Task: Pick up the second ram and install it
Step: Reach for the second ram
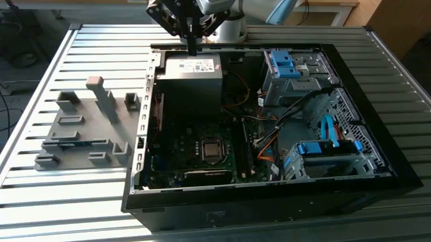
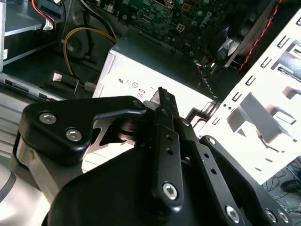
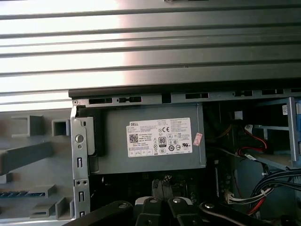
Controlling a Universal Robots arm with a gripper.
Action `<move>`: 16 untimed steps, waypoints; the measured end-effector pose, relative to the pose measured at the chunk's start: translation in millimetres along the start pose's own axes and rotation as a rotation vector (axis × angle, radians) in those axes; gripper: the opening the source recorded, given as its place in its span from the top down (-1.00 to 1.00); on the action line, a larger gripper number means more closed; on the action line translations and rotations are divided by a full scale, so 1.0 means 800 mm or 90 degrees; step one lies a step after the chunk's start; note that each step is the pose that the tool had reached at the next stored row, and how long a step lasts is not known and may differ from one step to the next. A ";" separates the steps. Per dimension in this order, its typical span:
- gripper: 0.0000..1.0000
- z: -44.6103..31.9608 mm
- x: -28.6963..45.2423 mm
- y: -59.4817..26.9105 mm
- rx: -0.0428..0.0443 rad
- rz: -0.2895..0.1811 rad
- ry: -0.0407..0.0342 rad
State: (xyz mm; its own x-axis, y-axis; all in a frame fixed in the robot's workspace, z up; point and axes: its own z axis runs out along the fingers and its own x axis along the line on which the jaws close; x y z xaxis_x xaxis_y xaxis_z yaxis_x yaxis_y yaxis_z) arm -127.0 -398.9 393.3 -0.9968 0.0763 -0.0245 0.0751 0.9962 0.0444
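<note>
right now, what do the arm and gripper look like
The gripper is matte black, built from flat linkage bars joined by silver screw heads and round pivots. The arm is pale grey tubing with a light blue joint cap.

One black computer case (image 1: 269, 201), one grey power box (image 1: 192, 83), one grey holder (image 1: 88, 131), one gripper (image 1: 192, 49), two blue trays: upper right tray (image 1: 283, 63), lower right tray (image 1: 328, 147).

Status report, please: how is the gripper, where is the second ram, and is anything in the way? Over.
Gripper shut, nothing held, above power supply. Second ram lying in grey holder, untouched. Case wall between them.
</note>
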 end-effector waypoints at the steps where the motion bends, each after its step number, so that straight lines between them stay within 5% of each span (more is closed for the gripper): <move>1: 0.79 0.0000 0.0003 0.000 0.0000 0.000 0.0000; 16: 0.79 -0.0002 0.0047 0.000 0.0000 0.000 0.0000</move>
State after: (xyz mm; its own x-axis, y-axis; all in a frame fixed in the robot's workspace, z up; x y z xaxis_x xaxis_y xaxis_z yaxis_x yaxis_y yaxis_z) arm -130.8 -398.9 393.3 -0.9968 0.0762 -0.0245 0.0751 0.9962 0.0443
